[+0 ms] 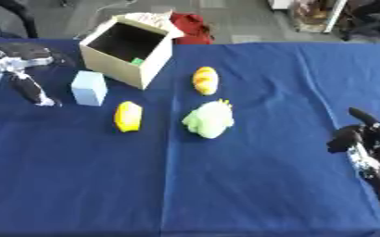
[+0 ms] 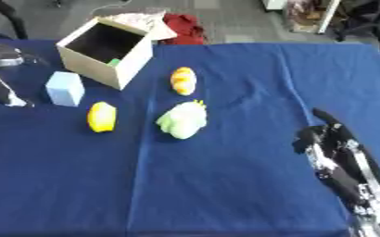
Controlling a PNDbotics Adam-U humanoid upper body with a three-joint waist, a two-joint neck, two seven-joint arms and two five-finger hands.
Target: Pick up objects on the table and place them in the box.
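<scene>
An open cardboard box (image 1: 148, 69) stands at the table's far left, with a small green thing (image 1: 136, 60) inside it. In front of the box stands a light blue block (image 1: 89, 88). A yellow lemon-shaped object (image 1: 128, 116) lies nearer to me. An orange and yellow object (image 1: 205, 80) lies right of the box, and a pale green plush (image 1: 209, 119) sits below it. My left hand (image 1: 29, 89) hovers left of the blue block, fingers straight and angled well to the side, holding nothing. My right hand (image 2: 327, 136) hovers open near the right edge, far from all objects.
A blue cloth (image 1: 250, 176) covers the table. A red cloth (image 1: 192, 25) lies on the floor behind the box. The table's right edge runs close beside my right arm.
</scene>
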